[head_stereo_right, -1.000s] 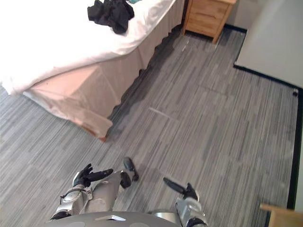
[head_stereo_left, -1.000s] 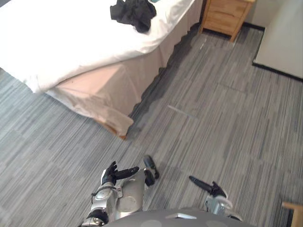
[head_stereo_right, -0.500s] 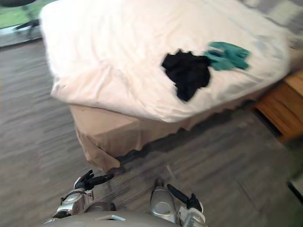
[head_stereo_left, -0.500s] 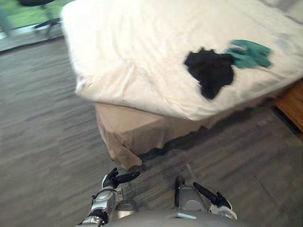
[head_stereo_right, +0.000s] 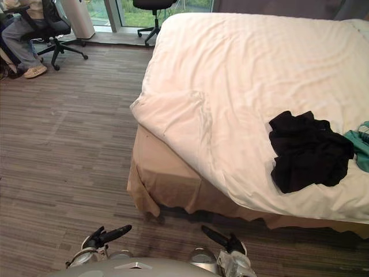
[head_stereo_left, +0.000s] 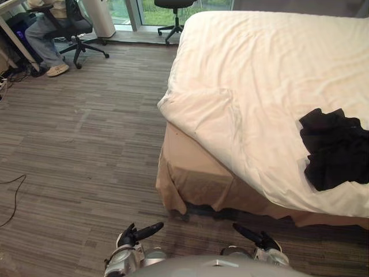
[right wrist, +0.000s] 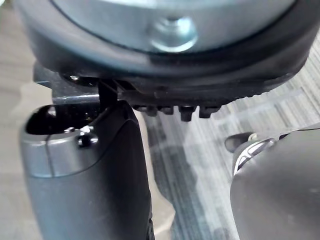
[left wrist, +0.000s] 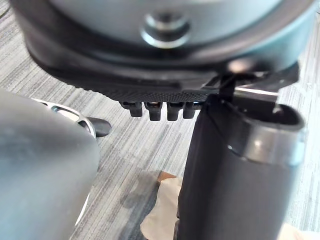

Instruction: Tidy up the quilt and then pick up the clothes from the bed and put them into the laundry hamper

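Your left hand hangs low over the carpet, fingers straight, holding nothing; right hand, same deal. One white quilt covers the bed. Toward its right lie one black clothes heap and, just beside it, one teal garment.

Daylight pours in from the tall glass window at the far end and lights the white quilted bedcover brightly, almost glaring. A deep shadow sits on the grey striped carpet under the tan bed skirt, and the crumpled black garment swallows its own folds.
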